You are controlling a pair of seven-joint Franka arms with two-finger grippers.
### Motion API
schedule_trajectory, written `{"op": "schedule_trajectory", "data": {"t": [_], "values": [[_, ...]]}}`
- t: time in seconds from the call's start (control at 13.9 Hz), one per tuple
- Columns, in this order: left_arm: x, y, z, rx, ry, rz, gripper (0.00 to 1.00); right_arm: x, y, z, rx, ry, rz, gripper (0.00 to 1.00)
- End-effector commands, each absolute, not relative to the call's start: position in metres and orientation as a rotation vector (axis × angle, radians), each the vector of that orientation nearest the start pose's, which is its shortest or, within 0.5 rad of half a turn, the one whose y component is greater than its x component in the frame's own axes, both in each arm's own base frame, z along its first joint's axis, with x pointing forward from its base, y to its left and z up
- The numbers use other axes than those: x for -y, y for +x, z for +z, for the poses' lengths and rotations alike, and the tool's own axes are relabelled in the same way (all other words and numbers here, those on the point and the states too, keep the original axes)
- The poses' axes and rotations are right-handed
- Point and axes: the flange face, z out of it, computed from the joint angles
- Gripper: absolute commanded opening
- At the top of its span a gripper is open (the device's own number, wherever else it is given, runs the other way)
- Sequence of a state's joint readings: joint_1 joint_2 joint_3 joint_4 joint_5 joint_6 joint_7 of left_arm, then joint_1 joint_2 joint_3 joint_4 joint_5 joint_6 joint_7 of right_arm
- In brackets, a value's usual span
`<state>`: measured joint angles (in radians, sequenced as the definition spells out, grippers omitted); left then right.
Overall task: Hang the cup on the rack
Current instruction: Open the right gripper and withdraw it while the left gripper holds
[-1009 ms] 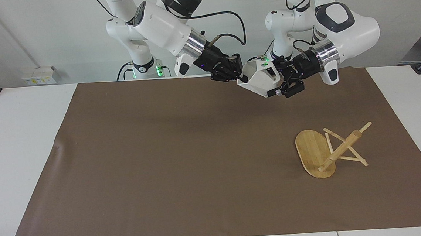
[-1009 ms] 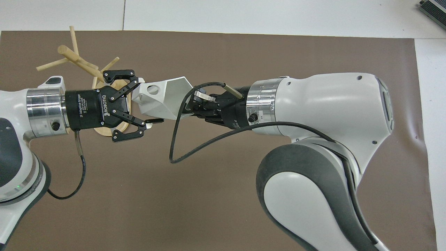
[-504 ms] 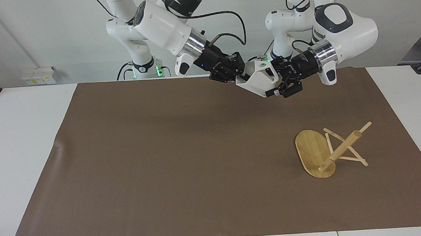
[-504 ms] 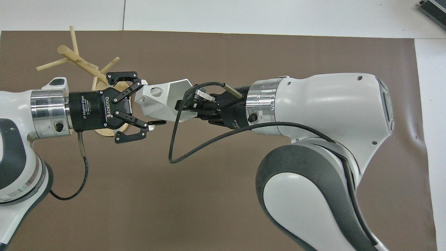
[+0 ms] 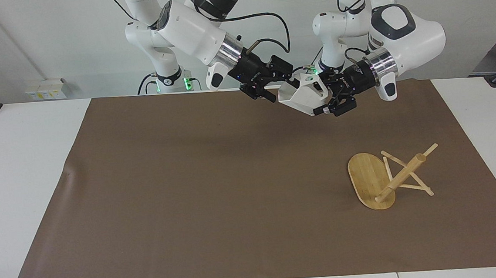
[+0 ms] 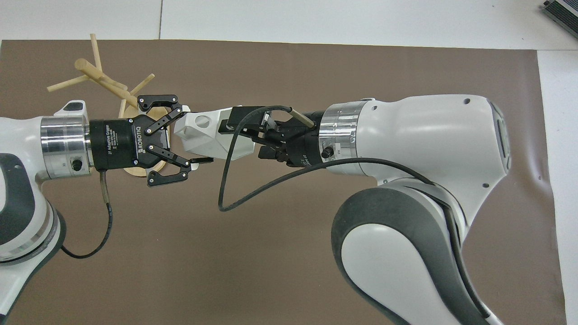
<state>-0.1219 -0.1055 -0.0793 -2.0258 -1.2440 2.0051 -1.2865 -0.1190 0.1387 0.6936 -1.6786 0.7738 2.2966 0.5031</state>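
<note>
Cup point(image 5: 304, 94) was up in the air between my two grippers, over the brown mat point(image 5: 191, 195), away from the robots' end of the worktop point(image 5: 23, 172).

Left gripper point(image 6: 192, 135) had its fingers point(image 6: 159, 100) closed around the cup's handle end; the round hole in the handle faced up between them.

Right gripper point(image 6: 237, 131) was at the cup's rim end. Its fingers point(image 6: 230, 123) were spread, one lying across the top of the rim; I could not tell whether it still touched the cup.

Rack point(image 5: 388, 177) lay tipped on the mat toward the left arm's end, well apart from both sets of fingers. Its oval base stood on edge, and the post and pegs slanted out sideways.
</note>
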Motion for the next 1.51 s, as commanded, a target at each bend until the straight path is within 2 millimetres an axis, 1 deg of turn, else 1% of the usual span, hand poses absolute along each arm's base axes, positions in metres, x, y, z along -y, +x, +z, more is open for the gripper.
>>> {"op": "schedule_trajectory", "data": {"t": [0.0,0.07,0.22,0.36,0.58,0.72,0.79,0.86,0.94,1.08,1.22,1.37,1.44], "values": [[0.161,0.523,0.537,-1.557,1.485,-0.846,0.0,-0.34,0.541,0.595,-0.383,-2.183,-0.013,1.0],[0.159,0.523,0.537,-1.563,1.498,-0.835,0.0,-0.34,0.541,0.595,-0.381,-2.185,-0.017,1.0],[0.145,0.525,0.533,-1.596,1.509,-0.83,0.0,-0.34,0.541,0.596,-0.378,-2.188,-0.021,1.0],[0.137,0.525,0.533,-1.605,1.524,-0.825,0.0,-0.34,0.541,0.596,-0.373,-2.194,-0.027,1.0],[0.128,0.52,0.521,-1.645,1.535,-0.813,0.0,-0.339,0.542,0.595,-0.298,-2.26,-0.09,1.0],[0.123,0.518,0.515,-1.741,1.542,-0.796,0.0,-0.337,0.543,0.594,-0.256,-2.281,-0.122,1.0],[0.119,0.52,0.511,-1.821,1.506,-0.778,0.0,-0.334,0.544,0.593,-0.232,-2.297,-0.142,1.0],[0.116,0.522,0.51,-1.854,1.478,-0.751,0.0,-0.332,0.546,0.592,-0.217,-2.307,-0.153,1.0],[0.112,0.522,0.503,-1.887,1.446,-0.739,0.0,-0.329,0.548,0.591,-0.205,-2.316,-0.163,1.0],[0.106,0.527,0.503,-1.999,1.298,-0.715,0.0,-0.323,0.551,0.59,-0.167,-2.35,-0.2,1.0],[0.098,0.532,0.496,-2.058,1.181,-0.608,0.0,-0.315,0.556,0.588,-0.131,-2.41,-0.253,1.0],[0.089,0.53,0.482,-2.102,1.108,-0.528,0.0,-0.31,0.559,0.586,-0.07,-2.478,-0.317,1.0],[0.085,0.53,0.479,-2.112,1.08,-0.491,0.0,-0.305,0.561,0.583,-0.021,-2.516,-0.352,1.0]]}}
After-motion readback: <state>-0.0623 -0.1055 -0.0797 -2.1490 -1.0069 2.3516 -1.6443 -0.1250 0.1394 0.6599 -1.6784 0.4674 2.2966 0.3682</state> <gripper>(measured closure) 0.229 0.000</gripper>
